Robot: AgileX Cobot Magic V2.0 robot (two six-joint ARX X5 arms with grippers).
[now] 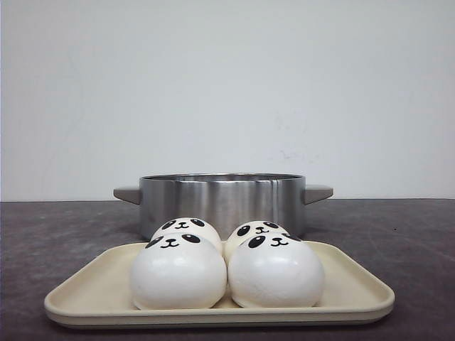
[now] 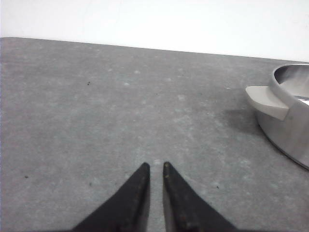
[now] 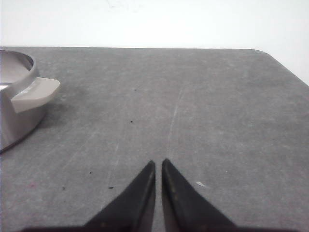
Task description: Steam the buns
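Several white panda-face buns sit on a cream tray (image 1: 355, 284) at the front. The front left bun (image 1: 178, 273) and the front right bun (image 1: 276, 272) touch. Two more buns (image 1: 186, 227) (image 1: 256, 231) sit behind them. A steel pot (image 1: 222, 200) with grey handles stands just behind the tray. It shows at the edge of the left wrist view (image 2: 289, 108) and the right wrist view (image 3: 17, 99). My left gripper (image 2: 156, 166) is shut and empty over bare table. My right gripper (image 3: 158, 162) is shut and empty over bare table. Neither gripper shows in the front view.
The table (image 1: 57, 234) is dark grey with a white wall behind it. The table's far right corner shows in the right wrist view (image 3: 270, 53).
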